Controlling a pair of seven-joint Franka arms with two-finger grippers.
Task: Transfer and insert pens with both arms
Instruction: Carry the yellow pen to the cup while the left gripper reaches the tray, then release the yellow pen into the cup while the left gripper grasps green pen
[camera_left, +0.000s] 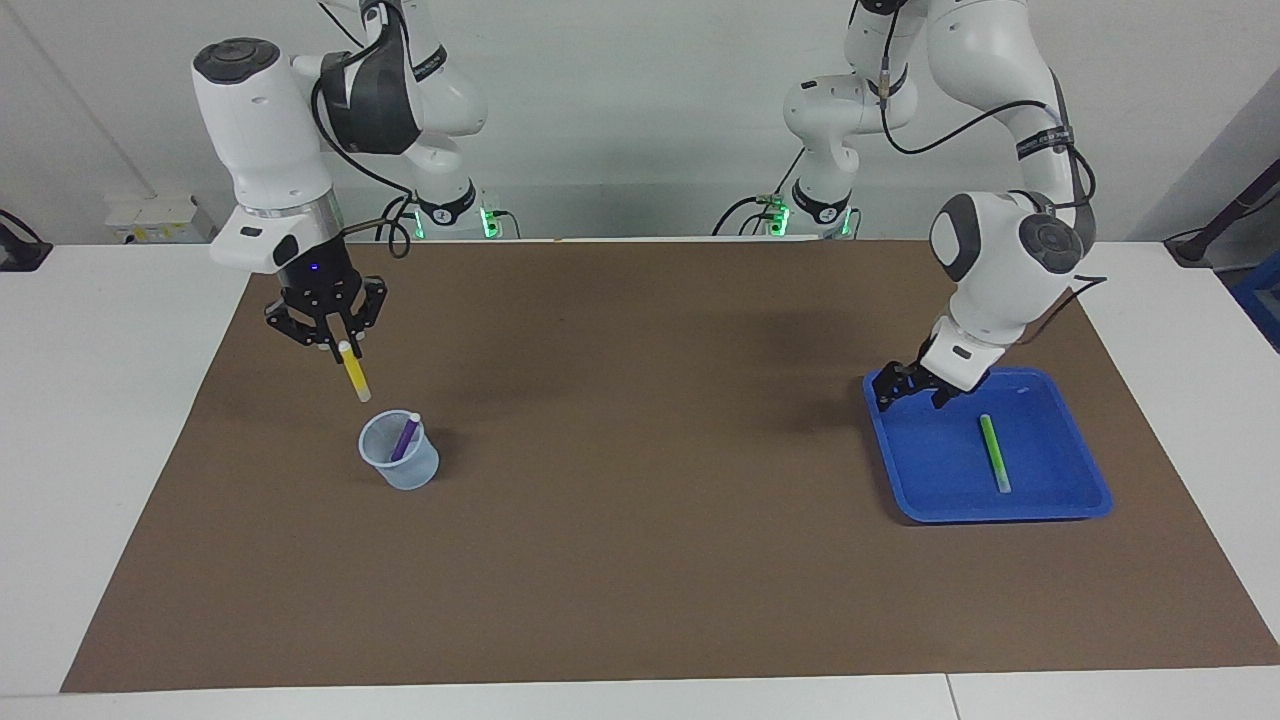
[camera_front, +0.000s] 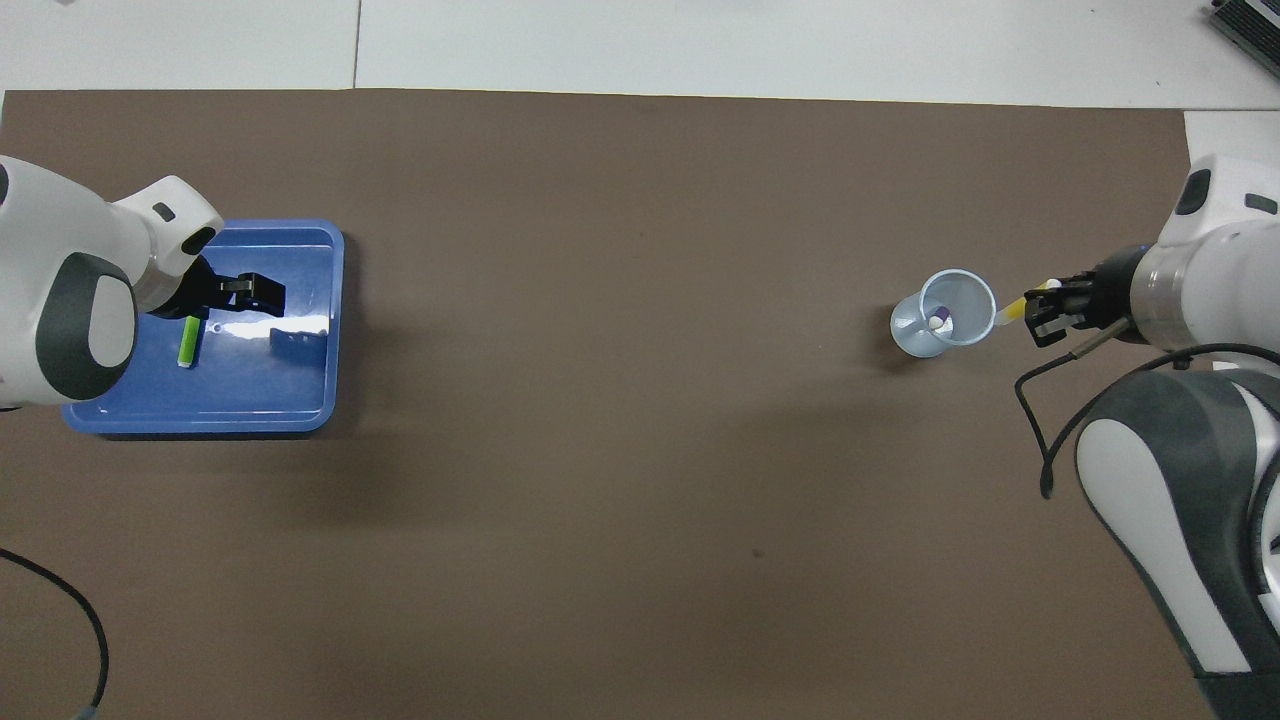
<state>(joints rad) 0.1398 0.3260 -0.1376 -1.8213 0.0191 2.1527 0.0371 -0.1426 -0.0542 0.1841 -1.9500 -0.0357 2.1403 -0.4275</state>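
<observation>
My right gripper (camera_left: 342, 346) (camera_front: 1042, 303) is shut on the yellow pen (camera_left: 355, 377) (camera_front: 1011, 313), which hangs nearly upright, lower end down, over the mat just beside the cup (camera_left: 400, 455) (camera_front: 915, 335). The translucent cup holds the purple pen (camera_left: 405, 437) (camera_front: 940, 321), leaning with its pale end up. The green pen (camera_left: 993, 452) (camera_front: 188, 341) lies flat in the blue tray (camera_left: 930, 480) (camera_front: 300, 400). My left gripper (camera_left: 908, 388) (camera_front: 255, 292) is open, low over the tray's corner nearest the robots and the table's middle, beside the green pen and apart from it.
A brown mat (camera_left: 640, 560) covers most of the white table. The white bases of my two arms, with green lights (camera_left: 815, 210), stand at the robots' edge. A pale box (camera_left: 160, 218) sits off the mat at the right arm's end.
</observation>
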